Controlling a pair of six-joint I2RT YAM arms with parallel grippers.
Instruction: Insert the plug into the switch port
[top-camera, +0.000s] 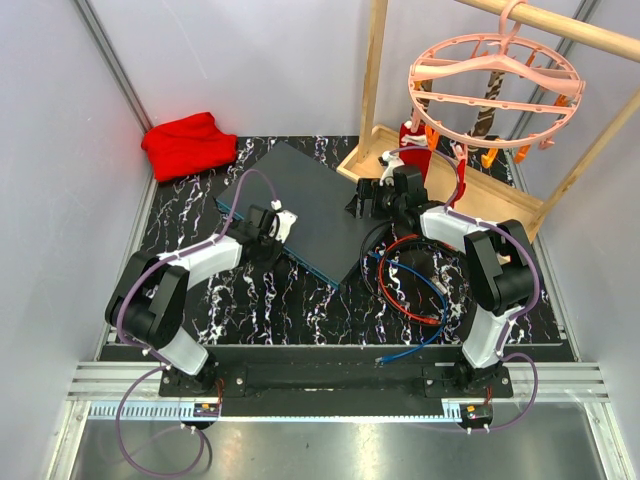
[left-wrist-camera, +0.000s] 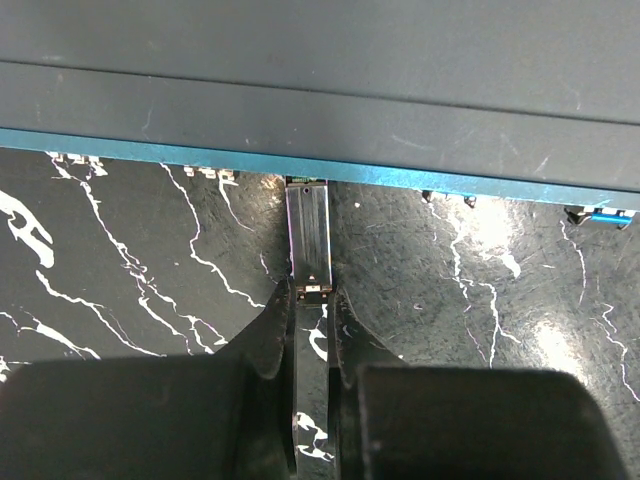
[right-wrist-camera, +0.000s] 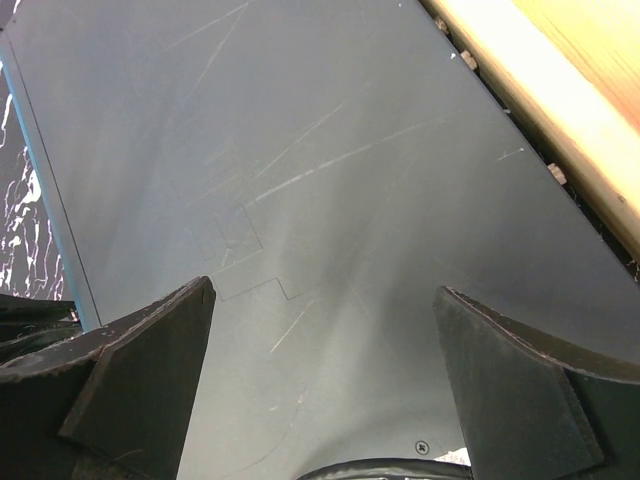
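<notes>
Plug (left-wrist-camera: 309, 235) clamped in left jaws, tip at switch (left-wrist-camera: 300, 100) blue edge, 12 o'clock. Keep it level and straight, push in slow. Right jaws wide apart over switch top.

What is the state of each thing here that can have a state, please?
switch: lying flat.
plug: gripped, tip at a port in the switch's teal edge; depth unclear.
left pincer: shut on the plug.
right pincer: open, above the switch, holding nothing.
red cloth: crumpled.
cables: loosely coiled beside the switch.
</notes>
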